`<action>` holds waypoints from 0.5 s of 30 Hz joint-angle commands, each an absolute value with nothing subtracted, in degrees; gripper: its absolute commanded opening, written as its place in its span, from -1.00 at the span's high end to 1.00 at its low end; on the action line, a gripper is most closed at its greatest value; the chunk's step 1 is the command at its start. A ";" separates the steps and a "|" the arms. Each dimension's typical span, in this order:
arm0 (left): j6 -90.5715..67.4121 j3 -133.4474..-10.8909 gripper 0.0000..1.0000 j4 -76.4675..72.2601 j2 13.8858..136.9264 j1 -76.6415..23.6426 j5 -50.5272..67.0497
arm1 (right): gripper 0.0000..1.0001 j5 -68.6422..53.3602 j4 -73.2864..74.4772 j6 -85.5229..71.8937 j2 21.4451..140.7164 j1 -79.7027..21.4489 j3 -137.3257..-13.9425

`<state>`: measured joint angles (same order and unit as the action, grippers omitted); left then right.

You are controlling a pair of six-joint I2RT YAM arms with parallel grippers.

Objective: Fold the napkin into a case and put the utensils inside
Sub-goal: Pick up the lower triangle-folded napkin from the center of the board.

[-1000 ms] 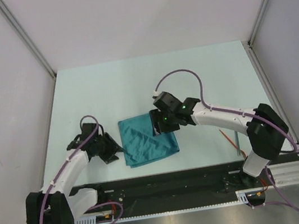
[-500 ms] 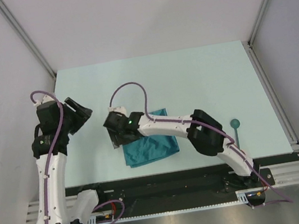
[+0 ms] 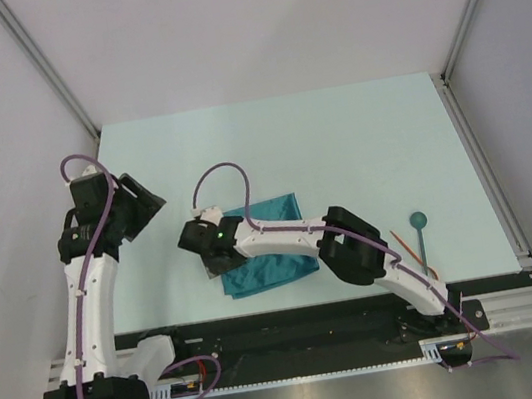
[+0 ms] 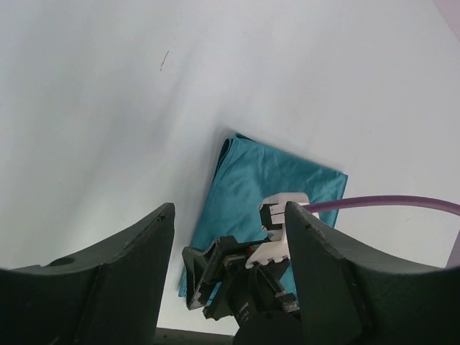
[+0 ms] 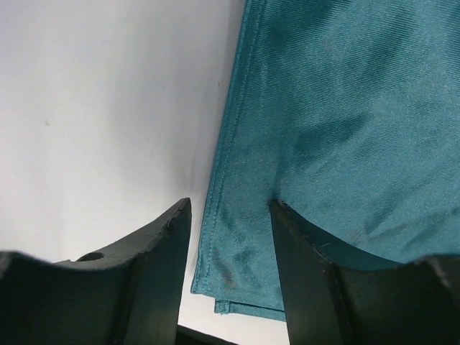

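Left jaws spread wide, nothing between, held high off to left of napkin (image 3: pixel 270 274). Right jaws parted, low over napkin's left hem, stitched edge lying in gap; I can't tell if dark fingers (image 5: pixel 154 266) touch cloth. Napkin teal, fine-ribbed weave, folded flat, rectangular, mid-surface (image 3: pixel 337 138), partly hidden under right arm (image 3: pixel 274 237). Thin orange-red utensil (image 3: pixel 402 242) well right, lower end hidden by arm; green round-headed spoon (image 3: pixel 418 221) beside it.
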<state>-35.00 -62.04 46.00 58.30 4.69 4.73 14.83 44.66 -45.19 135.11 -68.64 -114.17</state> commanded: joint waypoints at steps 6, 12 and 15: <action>-36.21 -61.44 -0.35 44.21 57.66 6.15 7.38 | 0.16 18.89 54.47 -49.57 141.85 -69.96 -118.47; -36.56 -61.00 -0.35 43.86 57.83 7.12 8.26 | 0.49 18.73 58.53 -49.22 146.77 -70.93 -121.37; -36.65 -60.65 -0.35 43.42 57.83 7.12 9.05 | 0.77 18.81 57.66 -48.61 146.87 -71.02 -121.38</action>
<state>-35.88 -61.30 45.23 58.30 6.42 6.96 20.12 53.69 -47.53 140.44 -70.06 -122.98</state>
